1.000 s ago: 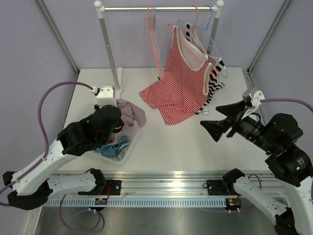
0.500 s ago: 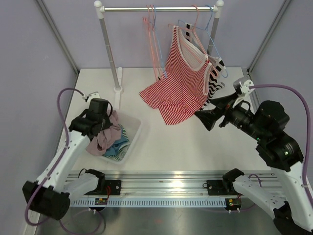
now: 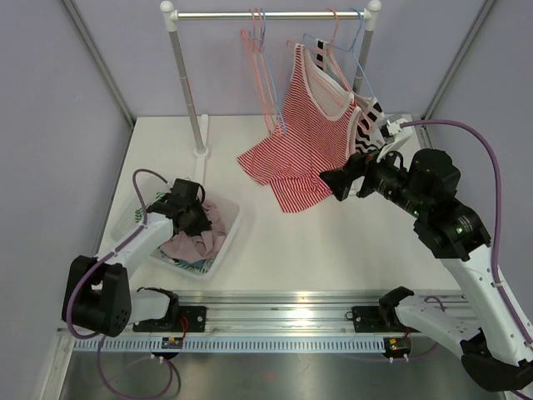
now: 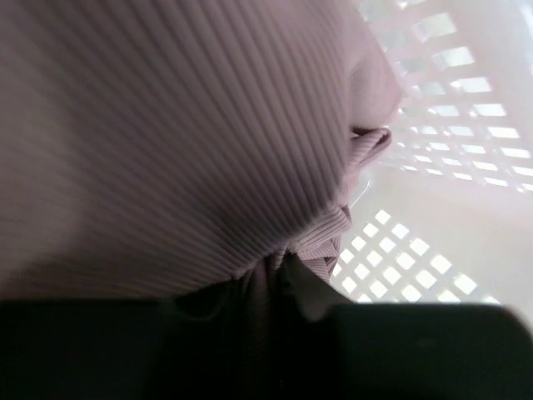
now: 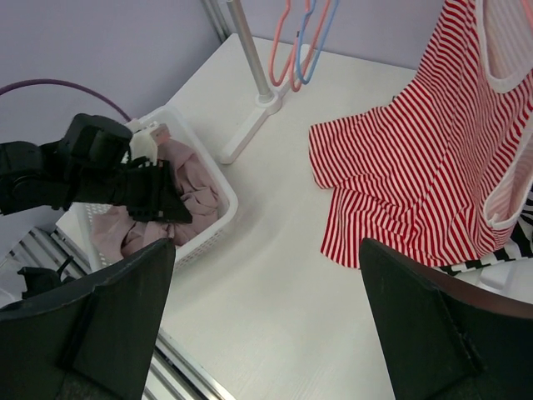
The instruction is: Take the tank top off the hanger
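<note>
The red-and-white striped tank top [image 3: 304,142] is seen hung on a thin wire hanger [image 3: 336,33] from the metal rail [image 3: 266,14] at twelve o'clock. Its hem is draped onto the white table [image 3: 333,250]. A black-and-white striped garment [image 3: 366,137] is pressed just behind it, at its three o'clock side.

The right gripper [image 3: 331,185] is held just off the hem's four o'clock corner. Its fingers are spread as wide as they go and nothing is caught between them; in the wrist view the stripes fill the one o'clock corner.

The step in hand is judged to be the reach for the top. A bite on one layer of red stripe alone is called for, kept well apart from the black-and-white cloth. A pull down and toward six o'clock is advised, so that the straps are slid off the hanger's arms rather than the hanger being dragged along the rail.

At eight o'clock the left gripper [image 3: 193,218] is buried in the white plastic basket [image 3: 225,242], against a pink ribbed garment [image 4: 166,125]. Whether its fingers are pinched on that cloth or parted cannot be told.
</note>
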Tool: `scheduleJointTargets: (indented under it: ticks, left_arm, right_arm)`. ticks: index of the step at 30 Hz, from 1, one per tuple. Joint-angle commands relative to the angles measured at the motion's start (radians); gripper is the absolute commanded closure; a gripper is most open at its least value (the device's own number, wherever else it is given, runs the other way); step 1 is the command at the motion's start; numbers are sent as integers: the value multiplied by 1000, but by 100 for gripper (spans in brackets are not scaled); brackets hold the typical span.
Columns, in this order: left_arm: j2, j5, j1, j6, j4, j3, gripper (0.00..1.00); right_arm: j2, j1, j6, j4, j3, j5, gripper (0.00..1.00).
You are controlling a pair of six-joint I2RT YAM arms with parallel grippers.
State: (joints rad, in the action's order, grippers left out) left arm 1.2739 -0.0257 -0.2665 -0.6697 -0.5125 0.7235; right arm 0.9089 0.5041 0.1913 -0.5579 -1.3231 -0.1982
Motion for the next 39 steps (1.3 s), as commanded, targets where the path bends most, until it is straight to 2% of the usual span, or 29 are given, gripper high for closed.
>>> scheduleJointTargets:
  ticks: [1,2,3,5,6,7,9,13,16,19,21,24,25,28,33,37,39]
  left_arm:
    - [-109,-52,7,-34,3,10,74]
    - [-137,-80,7,-33,-32,37,69]
    - [-184,-92,7,-31,-52,53,49]
    - [-234,-115,7,-21,-116,91,33]
    - [-254,-129,7,-19,-141,129,20]
    - [-278,-138,7,-7,-161,149,11]
    - [-343,-161,7,4,-225,209,1]
    - [-455,-131,7,100,-277,286,1]
    - [-542,-31,6,189,-271,321,1]
    - [-610,72,6,273,-270,335,1]
    - [-666,124,6,312,-262,318,1]
    - [-722,165,6,369,-236,262,1]
    - [-755,170,6,383,-232,246,1]
    - [-837,188,6,395,-184,170,1]
    - [-944,182,6,392,-149,111,1]
    - [-943,162,6,386,-144,100,1]
    - [-920,167,6,386,-147,103,1]
  right_arm:
    - [10,5,-9,36,-34,83,0]
    - [13,5,-12,45,-37,107,1]
    - [22,5,-24,46,-51,118,0]
    - [41,5,-26,35,-77,210,0]
    - [68,5,-45,32,-94,253,1]
    - [83,5,-56,24,-132,290,1]
    - [152,7,-97,-14,-186,373,0]
    - [327,-15,-170,-123,-425,465,1]
    - [458,-73,-185,-177,-571,448,1]
    - [560,-123,-253,-194,-683,359,0]
    - [634,-144,-282,-191,-740,341,5]
    - [717,-156,-348,-156,-827,316,21]
    - [743,-162,-352,-152,-873,301,22]
    - [870,-185,-360,-233,-1037,258,33]
    - [1036,-205,-401,-301,-1218,224,40]
    - [1084,-223,-382,-298,-1239,131,43]
    - [1111,-230,-372,-306,-1257,91,50]
